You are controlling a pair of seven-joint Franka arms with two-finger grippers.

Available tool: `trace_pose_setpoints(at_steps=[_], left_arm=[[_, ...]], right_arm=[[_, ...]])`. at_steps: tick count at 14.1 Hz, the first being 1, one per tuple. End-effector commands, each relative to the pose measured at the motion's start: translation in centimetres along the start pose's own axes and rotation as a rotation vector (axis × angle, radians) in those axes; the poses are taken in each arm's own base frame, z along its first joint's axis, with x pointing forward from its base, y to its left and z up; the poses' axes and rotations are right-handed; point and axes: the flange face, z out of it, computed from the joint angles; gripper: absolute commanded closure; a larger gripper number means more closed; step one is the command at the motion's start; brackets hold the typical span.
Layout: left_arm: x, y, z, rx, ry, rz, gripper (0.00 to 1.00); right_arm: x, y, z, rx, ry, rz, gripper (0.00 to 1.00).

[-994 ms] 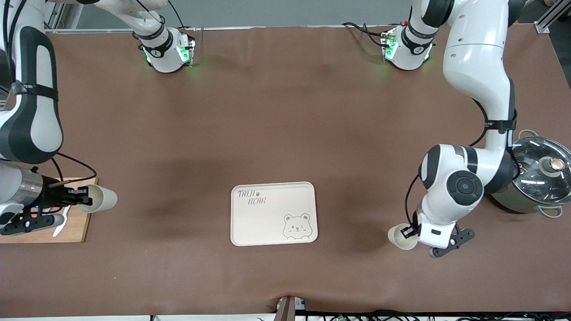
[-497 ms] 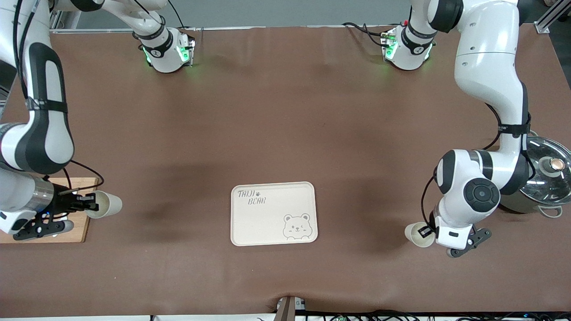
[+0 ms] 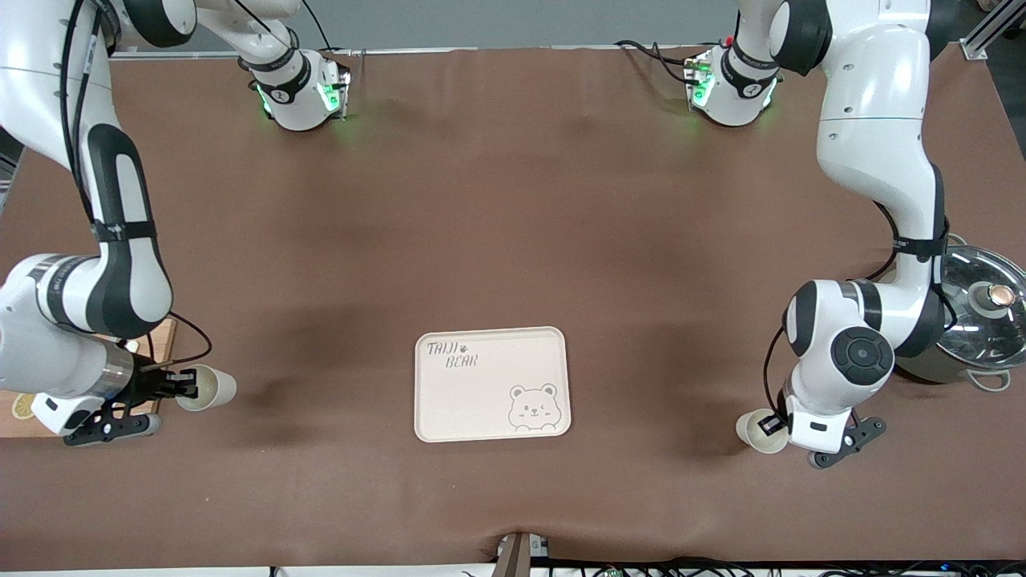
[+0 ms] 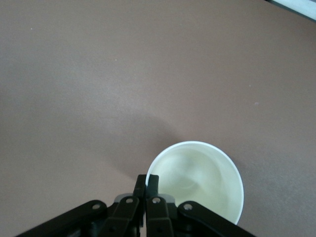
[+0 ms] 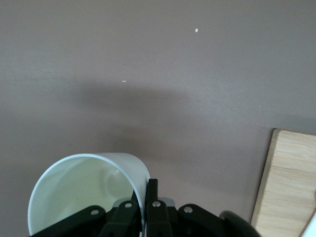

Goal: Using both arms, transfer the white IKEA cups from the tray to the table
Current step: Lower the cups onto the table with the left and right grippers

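Observation:
Two white IKEA cups are each held by the rim. My right gripper (image 3: 183,388) is shut on one cup (image 3: 212,387), tilted on its side over the table beside the wooden board; in the right wrist view the fingers (image 5: 154,186) pinch the wall of this cup (image 5: 81,190). My left gripper (image 3: 772,424) is shut on the other cup (image 3: 755,430), mouth up, low over the table near the pot; in the left wrist view the fingers (image 4: 153,180) clamp the rim of this cup (image 4: 200,180).
A cream bear tray (image 3: 490,383) lies mid-table, between the two cups. A pot with a glass lid (image 3: 974,320) stands at the left arm's end. A wooden board (image 3: 24,426) lies at the right arm's end and shows in the right wrist view (image 5: 289,182).
The right gripper has carried its cup off the board, toward the tray and lower in view. The left gripper has carried its cup away from the tray, toward the left arm's end.

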Motion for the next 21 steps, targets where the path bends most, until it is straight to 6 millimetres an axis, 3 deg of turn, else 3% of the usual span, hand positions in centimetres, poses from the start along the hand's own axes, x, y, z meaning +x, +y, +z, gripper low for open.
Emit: trace_pose_setpoints(at_steps=[1, 2, 4, 5, 6, 8, 14, 18, 19, 21], left_arm=[[0.5, -0.6, -0.1, 0.006, 0.021, 0.013, 0.67], [0.6, -0.6, -0.3, 0.004, 0.023, 0.013, 0.45], [0.9, -0.6, -0.9, -0.002, 0.03, 0.013, 0.13], [1.2, -0.9, -1.3, -0.001, 0.029, 0.022, 0.1], [1.4, -1.0, -1.8, -0.004, 0.034, 0.029, 0.0], [1.4, -0.7, -2.5, -0.011, 0.041, 0.043, 0.0], [2.5, -1.8, -11.7, -0.05, 0.032, 0.1, 0.0], [3.1, -4.7, -17.1, -0.096, -0.048, 0.227, 0.0], [3.0, -5.4, -18.4, -0.096, -0.062, 0.255, 0.0], [2.6, -6.2, -20.8, -0.091, -0.088, 0.321, 0.0]], right_arm=[[0.1, -0.1, 1.0, 0.014, 0.026, -0.008, 1.0], [0.1, 0.0, 2.3, 0.009, 0.036, -0.007, 1.0], [0.2, -0.3, 3.6, 0.002, 0.053, -0.008, 1.0], [0.2, -0.3, 4.1, 0.0, 0.054, -0.01, 1.0], [0.4, -0.4, 4.9, -0.003, 0.059, -0.011, 1.0], [0.6, -0.7, 6.1, -0.01, 0.073, -0.014, 1.0], [0.6, -1.0, 8.3, -0.016, 0.082, -0.017, 1.0], [0.7, -1.4, 8.6, -0.009, 0.081, -0.021, 1.0], [0.7, -1.4, 8.5, -0.01, 0.083, -0.018, 0.87], [0.7, -1.3, 8.5, -0.009, 0.082, -0.012, 0.05]])
